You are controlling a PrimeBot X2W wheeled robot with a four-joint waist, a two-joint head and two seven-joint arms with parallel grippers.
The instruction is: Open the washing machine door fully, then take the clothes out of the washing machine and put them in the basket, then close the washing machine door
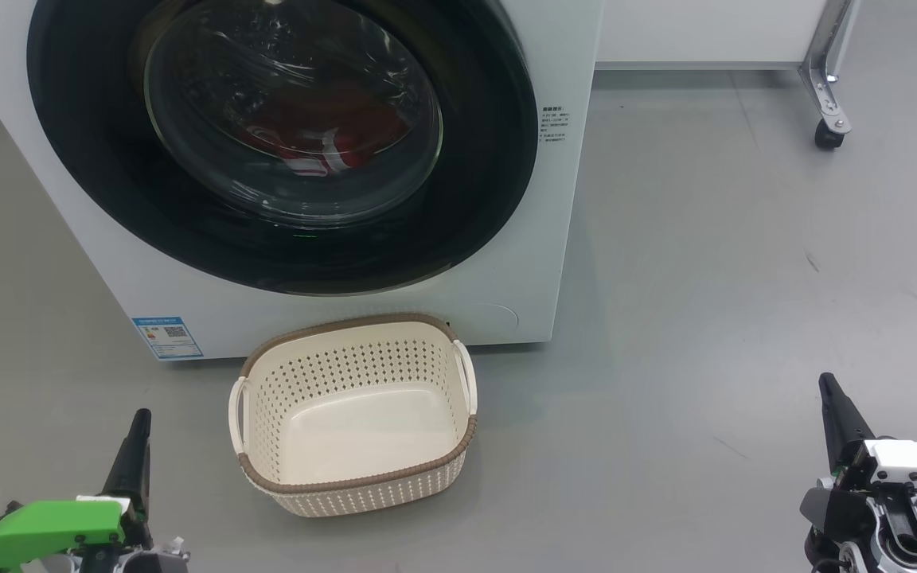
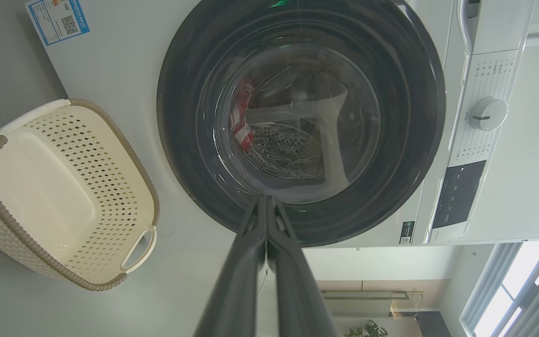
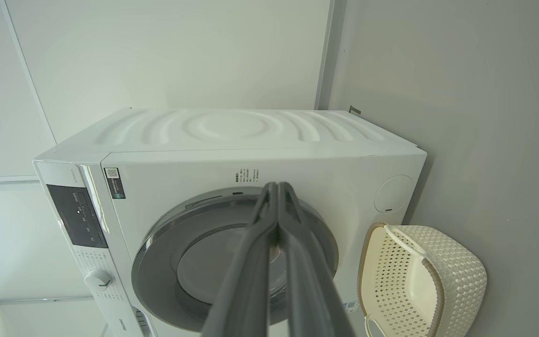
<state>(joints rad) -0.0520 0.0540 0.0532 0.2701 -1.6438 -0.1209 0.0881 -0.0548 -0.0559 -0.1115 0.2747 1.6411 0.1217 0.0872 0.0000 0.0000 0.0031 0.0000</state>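
Door (image 1: pixel 108 183) is shut, flush with the front of the washer (image 1: pixel 558 239). You can see the clothes (image 1: pixel 323 139) through the glass: red fabric with white stripes, lying low in the drum (reflections blur it, can't count pieces).

Basket (image 1: pixel 363 487) stands upright on the floor (image 1: pixel 705 278), just in front of the washer and below the door, roughly centred on it. Its back rim is close to the washer's base; can't tell if they touch. One white handle on each side, bare bottom showing. Blue label (image 1: pixel 166 337) is on the washer's lower corner, to the basket's left in the head view.

Left tool (image 1: pixel 138 422): lower left of the head view, fingers pressed together, nothing in them, pointing up toward the washer. It's off to the basket's left, not touching it. In its wrist view the tips overlap the door's black rim (overlap in the picture only, no contact visible).

Right tool (image 1: pixel 829 391): lower right of the head view, fingers together, nothing held, over bare floor, well apart from both basket and washer.

A metal leg on a caster (image 1: pixel 827 135) stands on the floor at the upper right, well clear of everything.
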